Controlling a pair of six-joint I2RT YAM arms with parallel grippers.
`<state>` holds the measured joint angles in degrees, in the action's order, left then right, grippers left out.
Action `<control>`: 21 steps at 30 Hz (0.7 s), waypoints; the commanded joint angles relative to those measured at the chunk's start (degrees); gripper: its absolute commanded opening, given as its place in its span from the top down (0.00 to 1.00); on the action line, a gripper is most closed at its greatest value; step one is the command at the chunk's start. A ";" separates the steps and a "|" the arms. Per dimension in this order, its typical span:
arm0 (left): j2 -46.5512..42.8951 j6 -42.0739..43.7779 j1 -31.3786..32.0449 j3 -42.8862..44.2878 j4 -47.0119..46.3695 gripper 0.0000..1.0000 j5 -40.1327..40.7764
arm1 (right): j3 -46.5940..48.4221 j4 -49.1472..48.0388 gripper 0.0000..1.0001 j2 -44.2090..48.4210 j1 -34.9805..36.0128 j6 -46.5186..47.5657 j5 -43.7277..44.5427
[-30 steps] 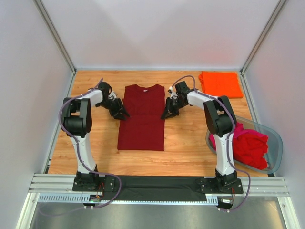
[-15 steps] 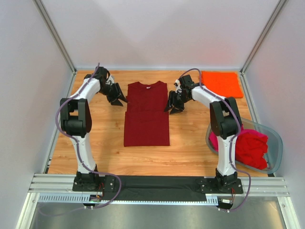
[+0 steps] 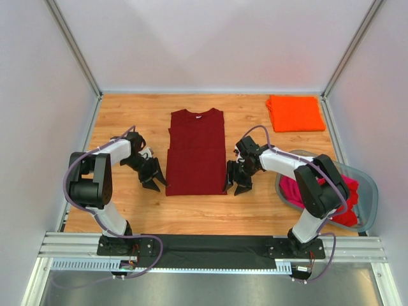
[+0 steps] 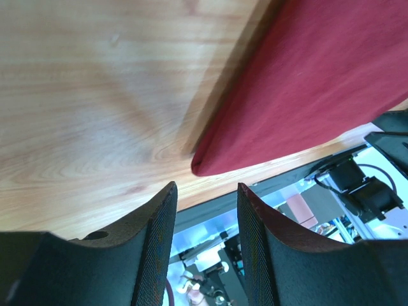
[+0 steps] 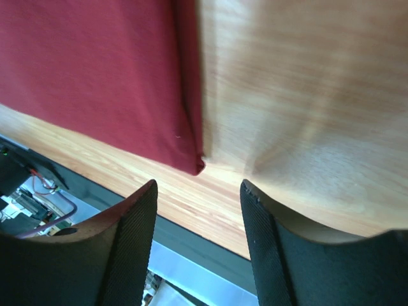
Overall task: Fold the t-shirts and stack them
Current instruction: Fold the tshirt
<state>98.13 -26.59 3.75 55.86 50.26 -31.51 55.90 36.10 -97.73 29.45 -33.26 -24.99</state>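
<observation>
Left gripper (image 3: pixel 153 182): low over the table (image 3: pixel 127 121), jaws spread, nothing between them. In the left wrist view my two fingers (image 4: pixel 159 223) frame a gap of bare wood and table edge. The near left corner of the maroon t-shirt (image 3: pixel 196 153) lies just ahead of that gap, slightly toward the left-hand finger, apart from both pads. The rest of the cloth runs away ahead and to the right of these jaws.

Maroon t-shirt: flat on the table between my two grippers, folded into a narrow rectangle, collar at the far end, hem at the near end. Both long edges look straight and doubled over.

Right gripper (image 3: pixel 237 185): also low over the table, jaws spread, holding nothing. In the right wrist view the shirt's near right corner sits just ahead of the gap, about centred between the fingers (image 5: pixel 127 242), not touching either one. The cloth spreads ahead and to the left of these jaws; bare wood lies ahead and to the right.

Orange t-shirt (image 3: pixel 295 113): folded flat, well beyond the right jaws and off to their right, at the far right corner of the table.

Tub (image 3: pixel 373 197): right of the right jaws, behind that arm's elbow. It holds a bunched red t-shirt (image 3: pixel 347 210) and a pink t-shirt (image 3: pixel 290 191).
</observation>
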 commanded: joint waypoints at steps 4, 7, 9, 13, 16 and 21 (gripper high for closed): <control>-2.94 0.66 0.12 -4.26 -4.81 0.50 -2.50 | -2.55 -8.93 0.46 0.88 1.31 -3.31 1.44; -2.77 0.22 0.12 -6.46 -6.05 0.50 -1.89 | -3.08 -9.99 0.48 -0.34 1.75 -3.48 2.14; -2.50 0.22 0.12 -7.33 -6.49 0.51 -1.54 | -3.25 -10.08 0.50 -1.23 1.75 -3.48 1.97; -1.80 -0.13 0.12 -8.22 -7.72 0.52 -1.63 | -4.31 -11.13 0.53 -1.76 2.45 -3.13 2.32; -1.89 -0.48 0.12 -8.92 -8.07 0.53 -1.72 | -5.18 -11.31 0.56 -1.85 2.63 -3.04 1.97; -1.89 -0.74 0.12 -9.19 -8.25 0.53 -1.10 | -6.33 -11.40 0.61 -1.23 3.07 -2.69 2.58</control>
<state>97.06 -27.16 3.73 47.13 44.01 -33.12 51.59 25.54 -98.26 31.70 -36.67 -25.69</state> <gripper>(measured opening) 0.468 0.400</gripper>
